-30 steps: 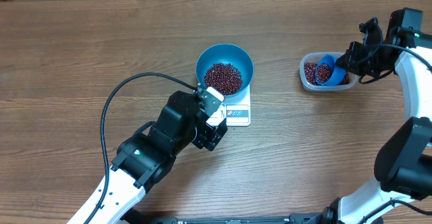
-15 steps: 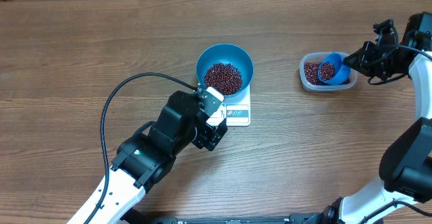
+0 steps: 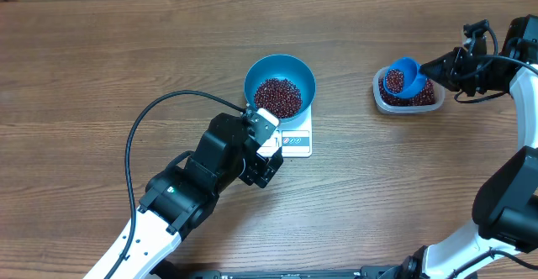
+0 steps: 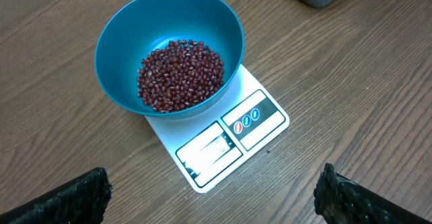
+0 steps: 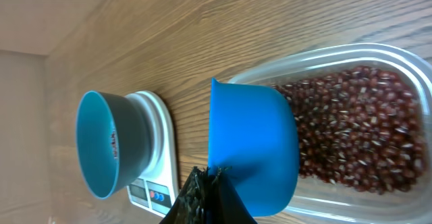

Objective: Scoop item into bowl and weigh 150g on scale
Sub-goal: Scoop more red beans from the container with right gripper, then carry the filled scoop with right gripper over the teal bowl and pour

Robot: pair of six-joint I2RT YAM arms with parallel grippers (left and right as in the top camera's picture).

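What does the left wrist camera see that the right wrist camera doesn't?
Only left wrist: the open left gripper and a clear look down at the beans heaped in the bowl. Only right wrist: the blue scoop, held by the shut right gripper at the tub. Both: the bowl sitting on the scale, and the tub, though left wrist catches just its edge.

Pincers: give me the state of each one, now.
Left pincer: open, holding nothing.
Right pincer: shut on the blue scoop.
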